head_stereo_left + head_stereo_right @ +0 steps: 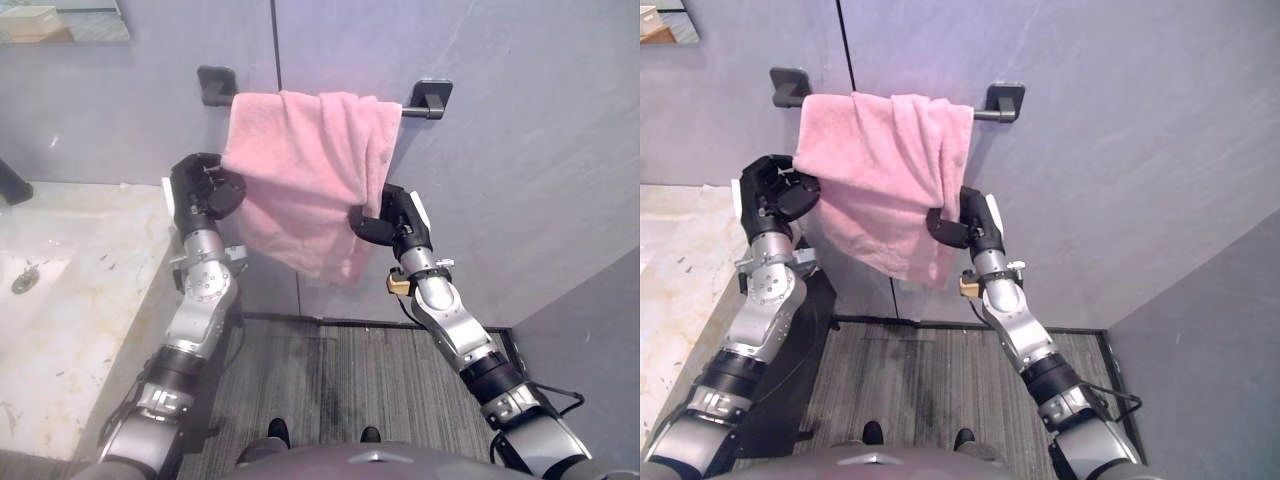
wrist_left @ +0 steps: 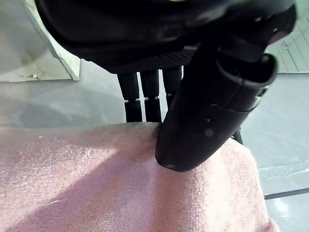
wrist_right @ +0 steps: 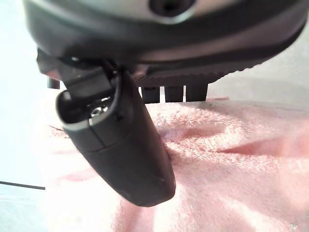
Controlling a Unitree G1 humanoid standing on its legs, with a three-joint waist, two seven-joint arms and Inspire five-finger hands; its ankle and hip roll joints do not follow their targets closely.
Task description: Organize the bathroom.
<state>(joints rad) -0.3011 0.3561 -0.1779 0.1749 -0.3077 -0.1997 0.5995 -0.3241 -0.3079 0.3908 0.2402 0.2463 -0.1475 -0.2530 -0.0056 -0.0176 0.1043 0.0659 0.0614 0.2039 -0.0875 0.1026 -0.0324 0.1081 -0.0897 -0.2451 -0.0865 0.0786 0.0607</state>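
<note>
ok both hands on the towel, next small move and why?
Probably draw the two hands apart to spread the pink towel along the bar. It hangs bunched and uneven, the left hand and right hand pinching its side edges.

There is one pink towel (image 1: 305, 175). It hangs on one black bar (image 1: 415, 112) at 12 o'clock. Two robot hands hold it: the left hand (image 1: 203, 187) at 9 o'clock and the right hand (image 1: 392, 218) at 3 o'clock. One sink counter (image 1: 70, 300) sits at 8 o'clock.
</note>
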